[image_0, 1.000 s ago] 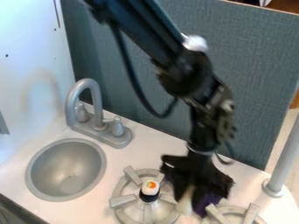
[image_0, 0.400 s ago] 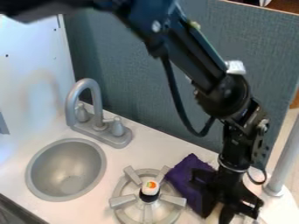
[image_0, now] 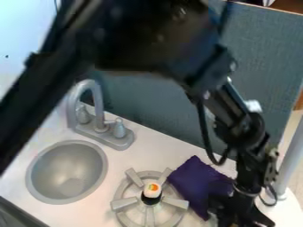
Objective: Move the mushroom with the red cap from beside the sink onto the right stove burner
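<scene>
Hanging low, my gripper (image_0: 239, 218) has the purple cloth (image_0: 198, 179) just beside it, toward the burner (image_0: 124, 204); its opening I cannot tell.

Purple cloth (image_0: 198, 184), five o'clock: matt, soft-looking. Round grey sink bowl (image_0: 66, 170): smooth, metallic look, low sheen. Curved grey faucet (image_0: 98, 104): smooth, satin. Spoked grey burner (image_0: 123, 204), six o'clock: matt, plastic look. White desk (image_0: 155, 153): smooth. Blue-grey panel (image_0: 269, 66), two o'clock: matt, fabric-like.

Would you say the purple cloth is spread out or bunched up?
Largely spread out: the purple cloth shows broad, with distinct corners. I cannot tell whether it is doubled.
</scene>
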Controlling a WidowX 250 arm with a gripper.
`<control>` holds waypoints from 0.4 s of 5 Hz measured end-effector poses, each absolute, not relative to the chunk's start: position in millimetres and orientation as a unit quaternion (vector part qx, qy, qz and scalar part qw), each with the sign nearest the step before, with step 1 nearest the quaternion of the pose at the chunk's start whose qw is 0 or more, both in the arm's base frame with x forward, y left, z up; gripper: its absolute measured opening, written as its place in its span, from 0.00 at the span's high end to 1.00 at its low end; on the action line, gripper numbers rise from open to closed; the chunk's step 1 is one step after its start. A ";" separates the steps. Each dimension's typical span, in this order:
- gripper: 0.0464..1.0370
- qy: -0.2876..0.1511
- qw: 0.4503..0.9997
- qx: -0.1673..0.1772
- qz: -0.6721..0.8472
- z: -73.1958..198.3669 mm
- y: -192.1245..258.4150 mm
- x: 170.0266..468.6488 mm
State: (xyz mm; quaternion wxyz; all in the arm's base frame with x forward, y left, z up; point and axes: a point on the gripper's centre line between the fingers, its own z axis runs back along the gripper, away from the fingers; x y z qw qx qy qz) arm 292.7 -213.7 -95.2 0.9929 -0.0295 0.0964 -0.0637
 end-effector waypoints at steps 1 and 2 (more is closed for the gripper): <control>0.71 0.094 0.993 -0.036 -0.068 -98.4 -220.2 296.9; 0.67 0.097 0.992 -0.043 -0.065 -98.7 -222.3 295.8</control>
